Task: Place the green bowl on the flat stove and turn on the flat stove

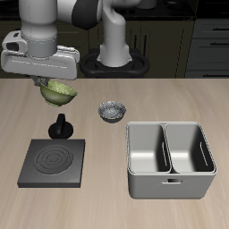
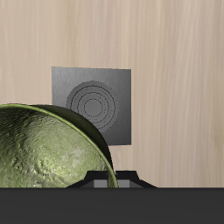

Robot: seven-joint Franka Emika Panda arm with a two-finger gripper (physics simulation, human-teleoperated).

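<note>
Above the surface, bowl (image 1: 59, 89): lifted, behind the stove (image 1: 55, 162).
Jaws: clamped on the bowl's rim.
Handling: probably light, stiff, slippery; rim hold suits, tilt risk.

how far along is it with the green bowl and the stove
Done: the green bowl is off the table, held in the end effector and lifted above the wood. In hand: carrying it; the wrist view shows the flat stove below with its burner rings bare. Left: set the bowl on the stove, let go, then turn the black knob, which nothing is touching.
</note>
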